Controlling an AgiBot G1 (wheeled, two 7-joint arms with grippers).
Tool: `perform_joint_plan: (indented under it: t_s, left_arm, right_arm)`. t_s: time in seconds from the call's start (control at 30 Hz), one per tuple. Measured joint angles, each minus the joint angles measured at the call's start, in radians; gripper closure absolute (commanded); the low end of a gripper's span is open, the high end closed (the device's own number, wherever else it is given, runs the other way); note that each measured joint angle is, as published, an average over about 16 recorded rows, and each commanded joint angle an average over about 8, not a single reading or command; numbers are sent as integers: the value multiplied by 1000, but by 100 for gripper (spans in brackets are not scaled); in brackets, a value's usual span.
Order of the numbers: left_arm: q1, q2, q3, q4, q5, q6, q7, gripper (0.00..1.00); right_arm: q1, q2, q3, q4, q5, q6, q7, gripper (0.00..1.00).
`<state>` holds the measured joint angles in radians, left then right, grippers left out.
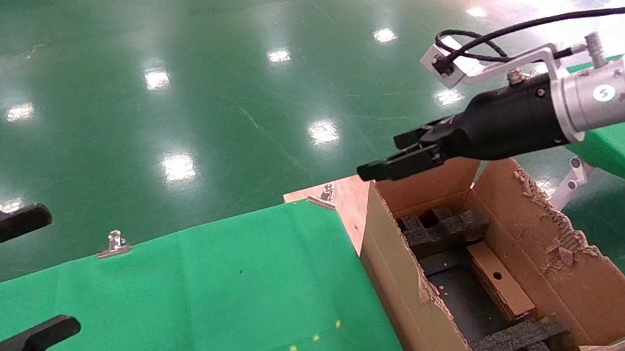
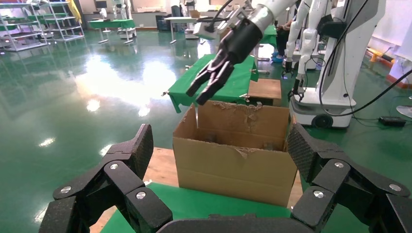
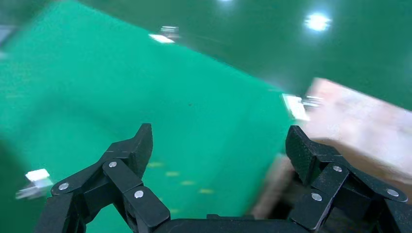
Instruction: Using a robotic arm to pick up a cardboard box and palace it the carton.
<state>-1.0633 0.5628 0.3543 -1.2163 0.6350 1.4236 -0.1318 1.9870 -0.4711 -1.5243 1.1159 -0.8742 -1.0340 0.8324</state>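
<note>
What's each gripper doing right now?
Left gripper: open, empty, over the green table.
Right gripper: open, empty, above the carton.

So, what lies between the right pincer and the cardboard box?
In the head view, one black foam block inside the carton lies between the open right pincer and the cardboard box.

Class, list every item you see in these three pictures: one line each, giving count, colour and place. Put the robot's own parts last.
Carton: one, brown, ragged flaps, beside the table's right end.
Cardboard box: one, brown, inside the carton.
Foam blocks: black, inside the carton, at both ends.
Table cloth: one, green, over the table.
Clips: two silver, on the cloth's far edge.
Stickers: several small, yellow, on the cloth.
Right gripper: black, jaws open, empty, above the carton's far end.
Left gripper: black, jaws open, empty, over the table's left end.
</note>
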Motion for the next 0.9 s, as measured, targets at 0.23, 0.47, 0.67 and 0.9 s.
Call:
perform_joint_plan:
  t_s: [0.23,0.47,0.67,0.9]
  left_arm:
    - [0,0,0,0,0,0,0,0]
    - [0,0,0,0,0,0,0,0]
    - [0,0,0,0,0,0,0,0]
    - [0,0,0,0,0,0,0,0]
  right_arm:
    - [-86,-14,116,15,11,-41,-60,0]
    - [-197,-31,268,35,28,-98,-138,0]
    - [-293,-45,398,53,44,-146,-206,0]
    - [-404,-62,551,74,62,-203,-285,0]
